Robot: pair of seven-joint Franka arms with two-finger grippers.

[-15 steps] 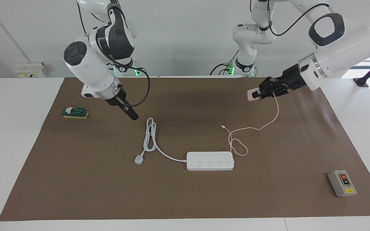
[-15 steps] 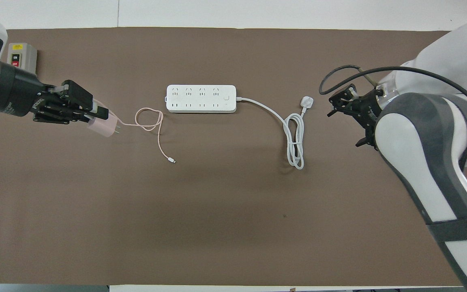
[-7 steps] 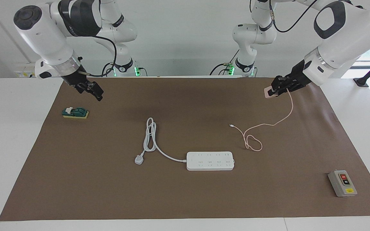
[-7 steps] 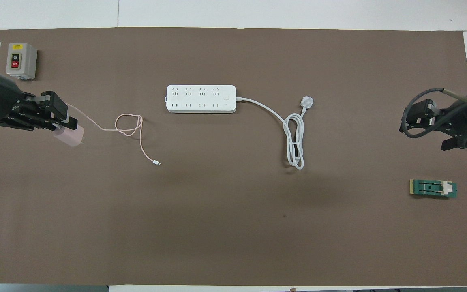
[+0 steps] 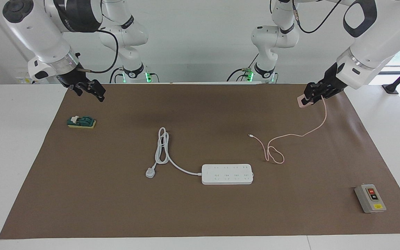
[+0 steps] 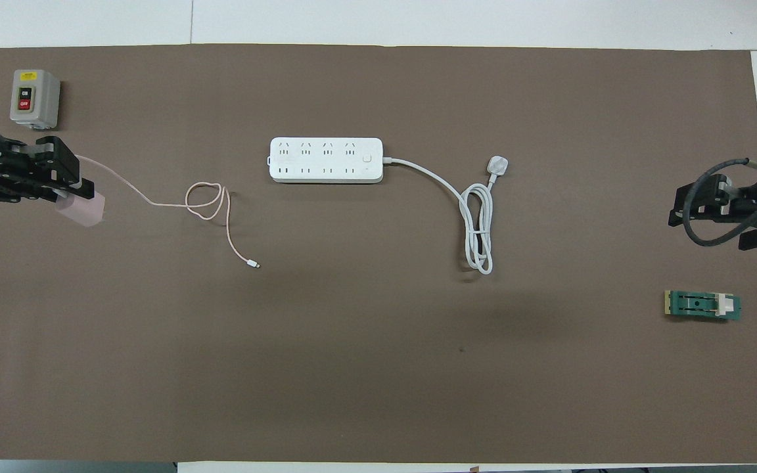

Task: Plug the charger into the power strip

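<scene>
The left hand was up in the air over the left arm's end of the brown mat; its fingers were clamped on the little pink charger; the charger's thin pink cable hung down from it, lay in a loop on the mat and ended in a tiny plug, well apart from the power strip. The power strip lay flat near the middle of the tabletop, with nothing plugged into it; its thick white cord curled away toward the right arm's end and stopped at a white plug. The right hand waited in the air over the middle of the mat's edge at its own end, with its fingers apart and nothing in them; a small green block sat on the mat near it. A grey switch box sat at the left arm's end, farther from the robots than the power strip.
</scene>
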